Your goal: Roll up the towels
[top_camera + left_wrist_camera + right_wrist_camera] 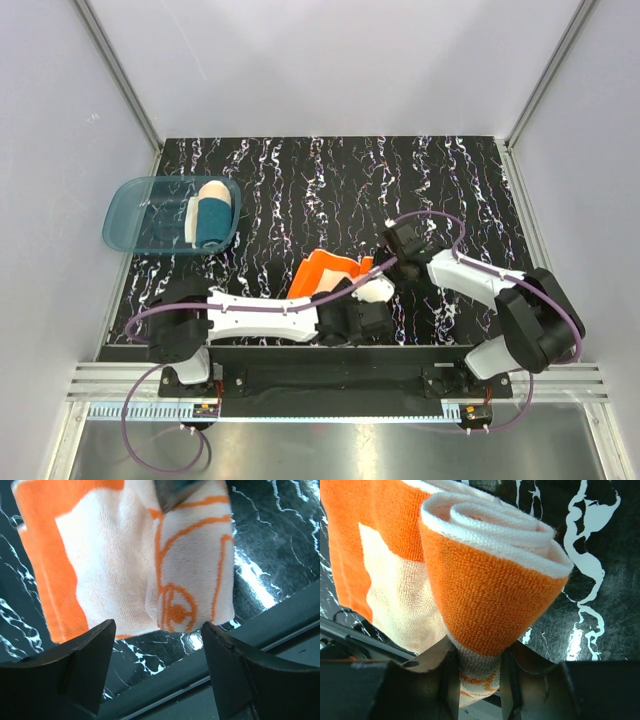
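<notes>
The orange towel (328, 272) lies near the table's front middle, partly rolled, its cream reverse with orange lettering showing in the left wrist view (110, 565). My right gripper (386, 275) is shut on the rolled end of the orange towel (485, 595), the roll pinched between its fingers (477, 667). My left gripper (368, 316) is open and empty just in front of the towel's near edge, its fingers (85, 650) apart and not touching the cloth. The teal-blue towel (212, 220) sits rolled inside the blue tray.
The translucent blue plastic tray (120, 215) stands at the table's left edge. The black marbled table (330, 180) is walled in by pale panels at the back and both sides. A black ledge runs along the front edge (280, 630).
</notes>
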Tool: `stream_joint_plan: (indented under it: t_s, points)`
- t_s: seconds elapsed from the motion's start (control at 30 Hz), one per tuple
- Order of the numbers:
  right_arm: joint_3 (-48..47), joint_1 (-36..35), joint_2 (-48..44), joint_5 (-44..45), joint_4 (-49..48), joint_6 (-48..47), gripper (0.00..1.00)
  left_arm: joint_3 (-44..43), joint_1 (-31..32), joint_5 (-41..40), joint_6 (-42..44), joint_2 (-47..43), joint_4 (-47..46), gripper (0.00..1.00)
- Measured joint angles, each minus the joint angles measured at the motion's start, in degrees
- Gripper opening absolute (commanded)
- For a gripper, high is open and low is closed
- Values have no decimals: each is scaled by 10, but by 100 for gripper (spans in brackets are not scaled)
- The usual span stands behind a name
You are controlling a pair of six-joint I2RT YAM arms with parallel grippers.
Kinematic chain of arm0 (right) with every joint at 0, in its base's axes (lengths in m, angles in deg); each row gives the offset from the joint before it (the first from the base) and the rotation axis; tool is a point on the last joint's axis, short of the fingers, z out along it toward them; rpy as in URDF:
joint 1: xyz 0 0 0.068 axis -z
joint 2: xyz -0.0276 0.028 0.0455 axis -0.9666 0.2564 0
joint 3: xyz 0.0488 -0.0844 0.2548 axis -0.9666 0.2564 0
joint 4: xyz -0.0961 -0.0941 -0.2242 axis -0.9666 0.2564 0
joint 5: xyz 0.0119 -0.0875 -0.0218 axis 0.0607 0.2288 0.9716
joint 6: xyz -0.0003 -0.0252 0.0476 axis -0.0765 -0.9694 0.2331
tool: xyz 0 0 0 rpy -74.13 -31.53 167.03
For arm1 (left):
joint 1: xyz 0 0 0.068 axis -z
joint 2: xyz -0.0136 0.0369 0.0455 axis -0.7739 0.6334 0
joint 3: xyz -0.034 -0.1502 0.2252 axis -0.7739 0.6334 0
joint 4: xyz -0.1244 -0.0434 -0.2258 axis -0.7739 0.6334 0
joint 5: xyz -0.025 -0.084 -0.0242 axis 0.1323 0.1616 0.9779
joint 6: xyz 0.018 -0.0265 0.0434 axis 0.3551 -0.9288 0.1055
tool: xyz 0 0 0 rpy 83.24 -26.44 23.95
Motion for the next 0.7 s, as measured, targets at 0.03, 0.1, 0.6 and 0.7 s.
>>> stream_joint_plan:
  t_s: [0.03, 0.1, 0.6, 0.7]
  points:
    - [-8, -4, 4, 5, 9, -2, 30, -4, 6, -9, 11, 5, 0, 76]
    - [-23, -12, 12, 13, 28, -6, 30, -12, 21, -13, 28, 13, -3, 76]
    - [-40, -24, 21, 23, 60, -10, 29, -19, 40, 6, 84, 81, -100, 53]
    - [-45, -25, 26, 22, 65, -10, 29, -19, 40, -1, 80, 100, -108, 44]
